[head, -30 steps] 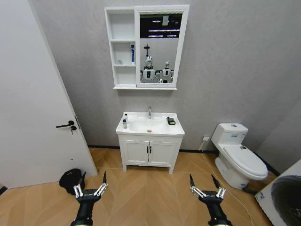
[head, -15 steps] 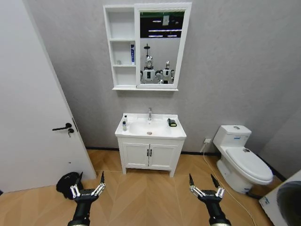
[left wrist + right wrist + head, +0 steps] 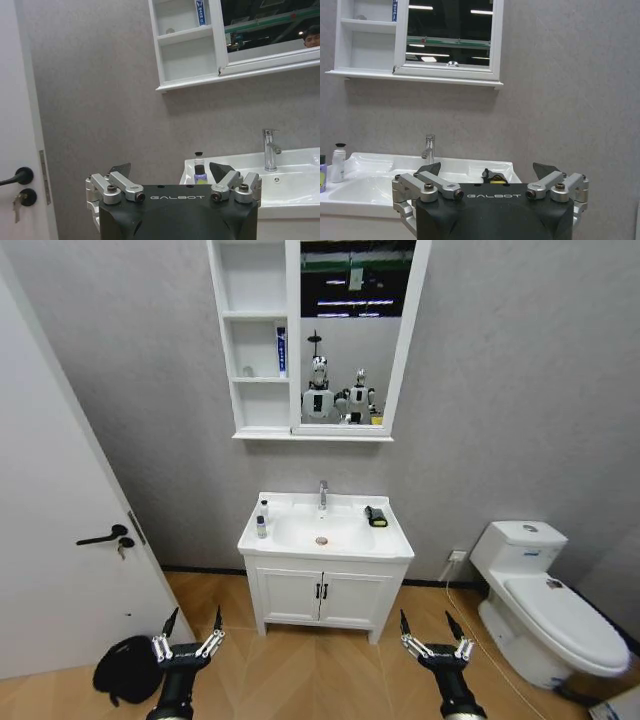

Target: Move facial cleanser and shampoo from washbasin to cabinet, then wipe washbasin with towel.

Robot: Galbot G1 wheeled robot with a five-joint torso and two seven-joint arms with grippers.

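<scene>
Both grippers, left gripper and right gripper, hover with fingers spread apart, empty, in the air before the washbasin; the towel lies on its right rim.

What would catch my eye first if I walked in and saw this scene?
Probably the white washbasin on its floor vanity against the grey wall, with two small bottles on its left rim and a dark towel on its right. Above it hangs the cabinet with open shelves and a tall mirror. In front, the left gripper and right gripper hang open, well short of the basin.
</scene>
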